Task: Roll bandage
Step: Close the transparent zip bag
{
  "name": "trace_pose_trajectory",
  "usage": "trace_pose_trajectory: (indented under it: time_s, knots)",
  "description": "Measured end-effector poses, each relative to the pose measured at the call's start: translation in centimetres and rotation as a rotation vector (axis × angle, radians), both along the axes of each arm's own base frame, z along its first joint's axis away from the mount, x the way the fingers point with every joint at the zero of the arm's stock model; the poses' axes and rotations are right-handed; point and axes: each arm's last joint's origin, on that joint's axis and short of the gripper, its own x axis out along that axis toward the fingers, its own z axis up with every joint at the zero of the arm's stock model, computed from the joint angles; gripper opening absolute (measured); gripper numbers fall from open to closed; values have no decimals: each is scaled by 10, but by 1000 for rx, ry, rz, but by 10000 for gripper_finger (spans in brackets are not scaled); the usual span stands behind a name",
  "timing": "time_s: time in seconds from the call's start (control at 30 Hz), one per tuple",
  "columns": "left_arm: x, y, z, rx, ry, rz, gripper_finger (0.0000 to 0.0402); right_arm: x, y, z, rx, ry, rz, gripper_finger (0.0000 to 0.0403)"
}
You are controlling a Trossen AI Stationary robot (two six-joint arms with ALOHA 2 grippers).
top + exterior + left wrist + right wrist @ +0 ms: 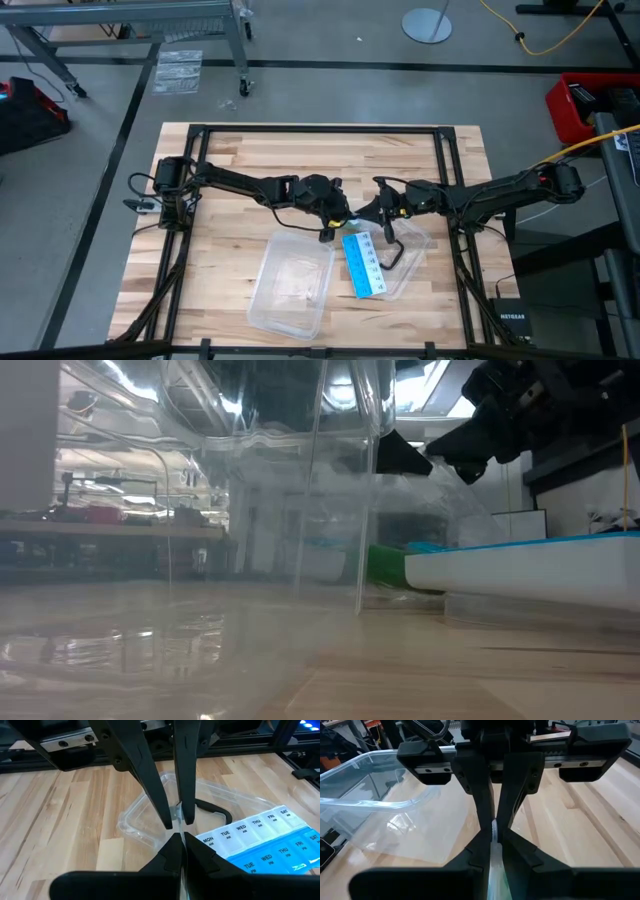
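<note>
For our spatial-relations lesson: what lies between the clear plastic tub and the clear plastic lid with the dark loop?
The blue-and-white weekday pill organiser, overlapping the lid at its edge; the high view shows it.

Pill organiser (364,265) lies right of the clear container (292,282).

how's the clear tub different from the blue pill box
The clear tub is see-through; the pill box is solid blue and white. The tub is a wide, rounded rectangle, and the pill box is a long, narrow strip, clearly smaller. The pill box has weekday labels on its lids, and the tub shows no print. Both lie on the wooden table, side by side.
</note>
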Motion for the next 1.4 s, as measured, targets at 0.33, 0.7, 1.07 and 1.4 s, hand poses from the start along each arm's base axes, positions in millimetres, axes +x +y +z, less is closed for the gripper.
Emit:
trace_pose_trajectory:
  time_s: [0.33, 0.7, 1.07, 1.4]
  knots:
    - [1, 0, 2, 0, -18, 0, 0, -1, 0, -2, 1, 27, 4, 49]
    - [1, 0, 2, 0, -24, 1, 0, -1, 0, -4, 1, 51, 4, 45]
    - [1, 0, 1, 0, -21, 1, 0, -2, 1, -7, 7, 82, 22, 27]
    - [-1, 0, 7, -17, -43, 7, 0, -2, 1, -6, 10, 79, 30, 25]
